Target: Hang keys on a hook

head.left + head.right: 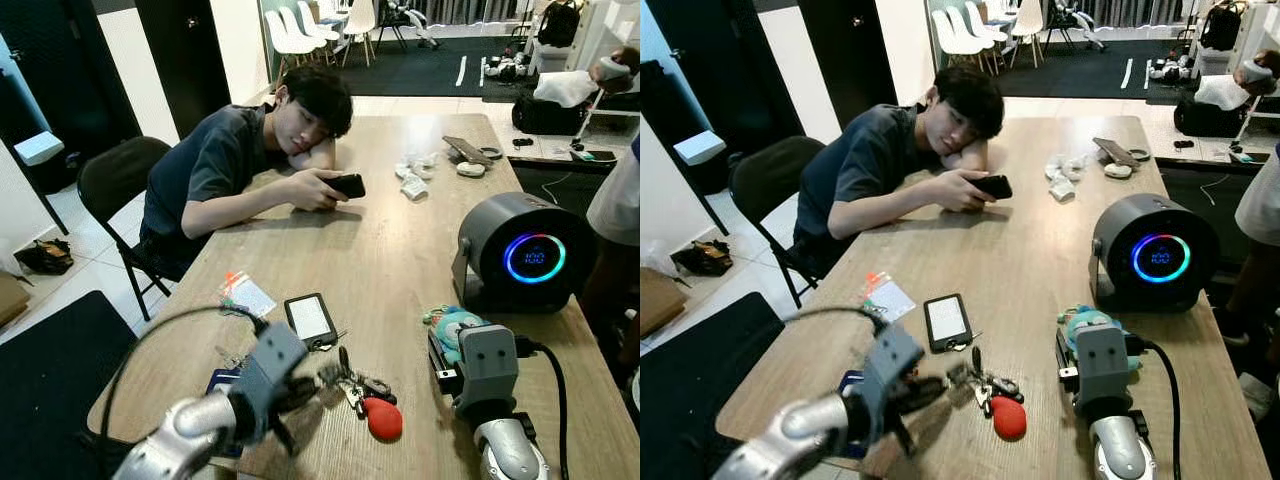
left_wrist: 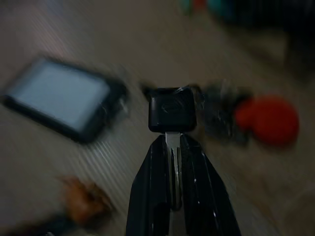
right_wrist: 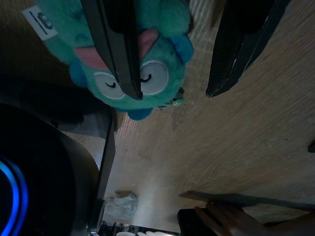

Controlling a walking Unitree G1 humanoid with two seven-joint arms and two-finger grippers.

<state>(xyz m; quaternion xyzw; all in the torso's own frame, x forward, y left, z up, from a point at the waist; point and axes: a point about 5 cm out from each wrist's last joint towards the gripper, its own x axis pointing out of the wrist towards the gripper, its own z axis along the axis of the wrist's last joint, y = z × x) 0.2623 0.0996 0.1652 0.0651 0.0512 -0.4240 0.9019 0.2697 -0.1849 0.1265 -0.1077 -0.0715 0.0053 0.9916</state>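
Wood table (image 1: 400,250): 1 keys (image 1: 352,385) bunch, L hand (image 2: 172,147) pinching it; R hand (image 3: 172,91) open, empty.

Black keys (image 1: 352,384) — red fob (image 1: 382,418)

keys (image 1: 355,385) | bunch with black fob, red round tag | on table, one key pinched in left pincer (image 2: 172,147)

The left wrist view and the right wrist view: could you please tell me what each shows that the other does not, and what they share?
Left wrist: the left hand shut on a key's blade, with its black head beyond the tips; a dark device and a red fob, both blurred.

Right wrist: the open right hand over a teal plush, a speaker with a blue ring, and a person's hand.

Both: the wooden table.
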